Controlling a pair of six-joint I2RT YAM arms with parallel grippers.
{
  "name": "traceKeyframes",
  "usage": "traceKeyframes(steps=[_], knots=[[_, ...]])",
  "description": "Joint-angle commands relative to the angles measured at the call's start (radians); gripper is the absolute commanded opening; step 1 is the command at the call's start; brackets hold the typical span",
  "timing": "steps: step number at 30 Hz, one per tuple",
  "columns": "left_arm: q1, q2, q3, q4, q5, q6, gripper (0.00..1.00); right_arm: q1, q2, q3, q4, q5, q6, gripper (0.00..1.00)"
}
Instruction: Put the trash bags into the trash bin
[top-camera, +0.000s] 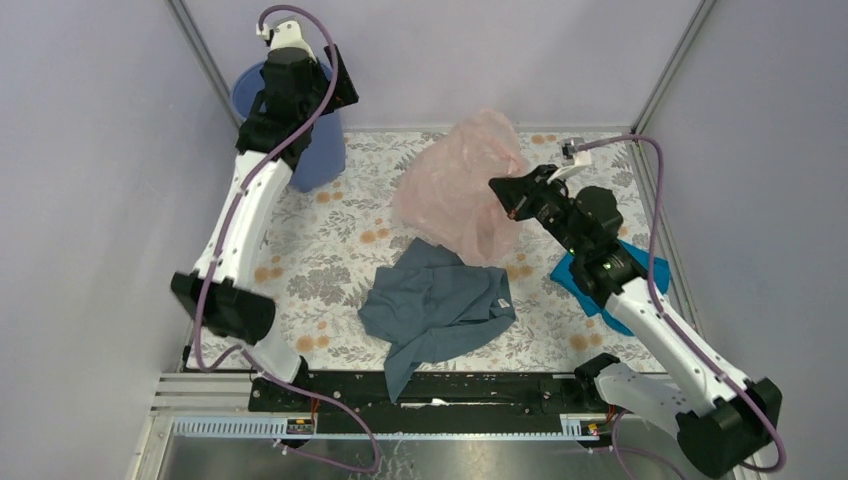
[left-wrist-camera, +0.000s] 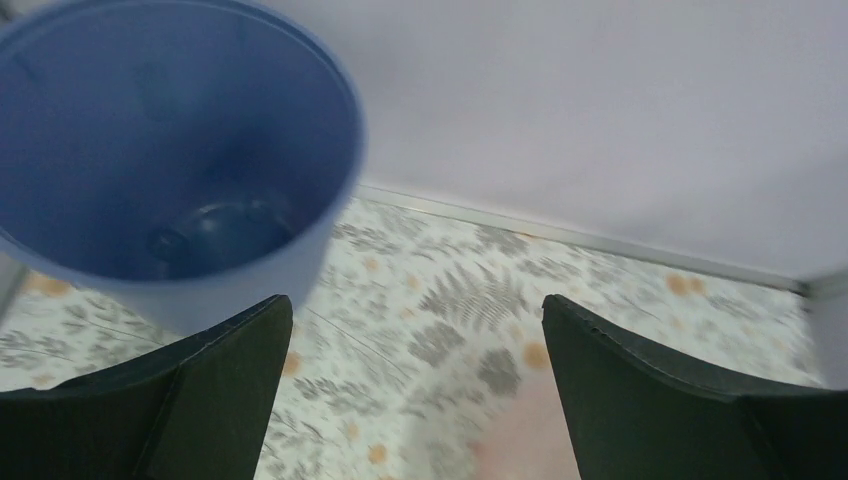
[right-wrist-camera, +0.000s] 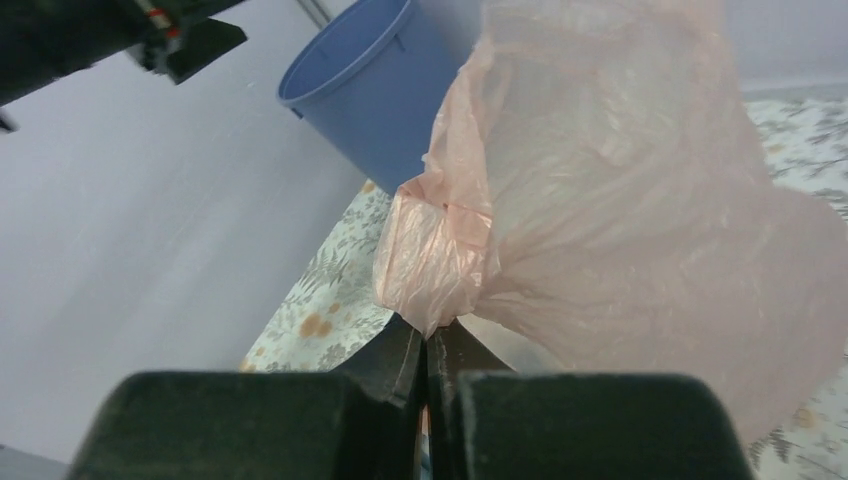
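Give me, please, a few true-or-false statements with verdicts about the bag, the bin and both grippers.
1. The right gripper is shut on the pink trash bag. True.
2. The pink trash bag lies inside the blue trash bin. False: the right gripper pinches it outside the bin, and nothing pink shows inside.
3. The left gripper is open and holds nothing. True.
4. The grey-blue garment is draped over the bin. False: it lies on the flowered table, toward its near edge.
5. The turquoise cloth lies at the table's left side. False: it lies at the right side.
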Motion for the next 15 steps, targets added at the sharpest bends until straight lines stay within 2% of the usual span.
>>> traceKeyframes(steps=[1,5,9,15], knots=[[0.034,0.193,0.156,0.027,-0.177,0.104,0.99,0.004,-0.099,0.027,-0.122,0.103,-0.105,0.0],[0.043,0.343,0.285,0.047,-0.213,0.204,0.99,0.004,-0.165,0.017,-0.172,0.136,-0.132,0.0],[0.044,0.407,0.286,0.129,-0.235,0.266,0.97,0.004,-0.195,0.008,-0.206,0.144,-0.151,0.0],[0.044,0.454,0.266,0.15,-0.291,0.31,0.8,0.004,-0.19,0.023,-0.227,0.122,-0.166,0.0]])
